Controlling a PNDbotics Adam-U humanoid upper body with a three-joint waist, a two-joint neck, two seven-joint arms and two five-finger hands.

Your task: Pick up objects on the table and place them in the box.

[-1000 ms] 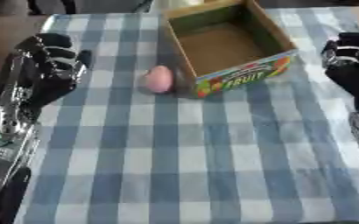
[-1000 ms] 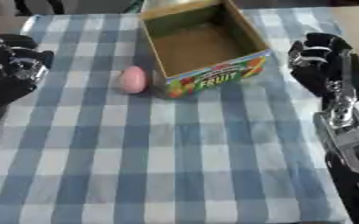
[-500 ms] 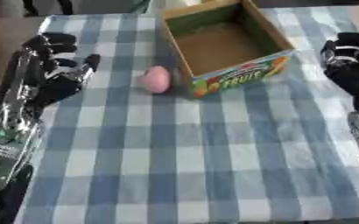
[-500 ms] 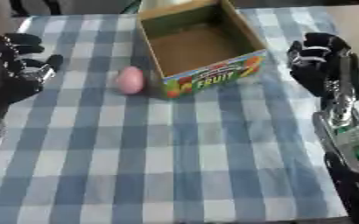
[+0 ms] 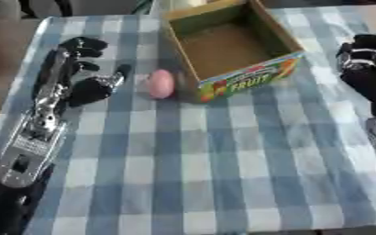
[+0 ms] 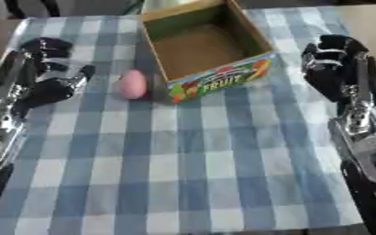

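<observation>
A pink egg-shaped object (image 5: 161, 84) lies on the blue checked tablecloth, just left of the cardboard fruit box (image 5: 251, 81). The box stands open and shows nothing inside. My left hand (image 5: 85, 75) hovers a little to the left of the pink object, fingers relaxed and spread, thumb pointing toward it, not touching it. My right hand (image 6: 335, 69) rests open at the right side of the table, to the right of the box, holding nothing.
The checked tablecloth (image 5: 215, 165) covers the whole table in front of the box. Dark chair shapes (image 5: 47, 6) stand beyond the far edge. My left forearm (image 5: 32, 137) lies along the left side.
My left hand has moved rightward and forward toward the pink object, its thumb now extended. The right hand has stayed in place.
</observation>
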